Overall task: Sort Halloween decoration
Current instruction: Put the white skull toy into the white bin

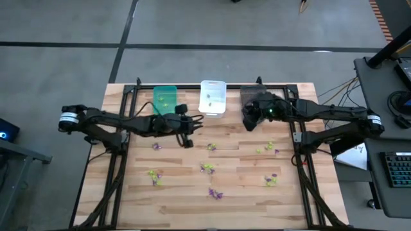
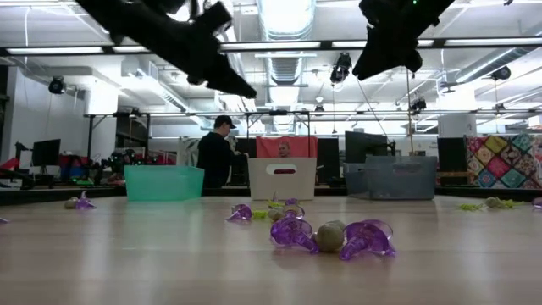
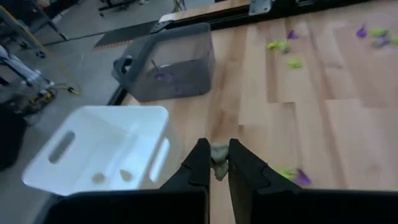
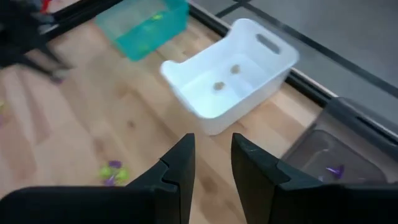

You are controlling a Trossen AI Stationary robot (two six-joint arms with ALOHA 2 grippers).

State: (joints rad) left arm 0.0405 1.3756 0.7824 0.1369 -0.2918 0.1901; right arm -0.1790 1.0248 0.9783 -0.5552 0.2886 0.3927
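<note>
Greyish trinket (image 3: 219,155): pinched between the clenched fingers (image 3: 198,163) of the left gripper (image 3: 215,163), raised off the table (image 1: 244,199). White bin (image 3: 106,149) just beside those fingers, dark grey bin (image 3: 171,62) beyond. Right gripper (image 4: 211,163): fingers parted, nothing between them, above the table just short of the white bin. Purple and yellow-green trinkets (image 1: 209,168) scattered across the boards.

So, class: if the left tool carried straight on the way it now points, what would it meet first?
Probably the table top: the left tool, shut on a greyish trinket, points past the white bin, though depth is unclear.
</note>
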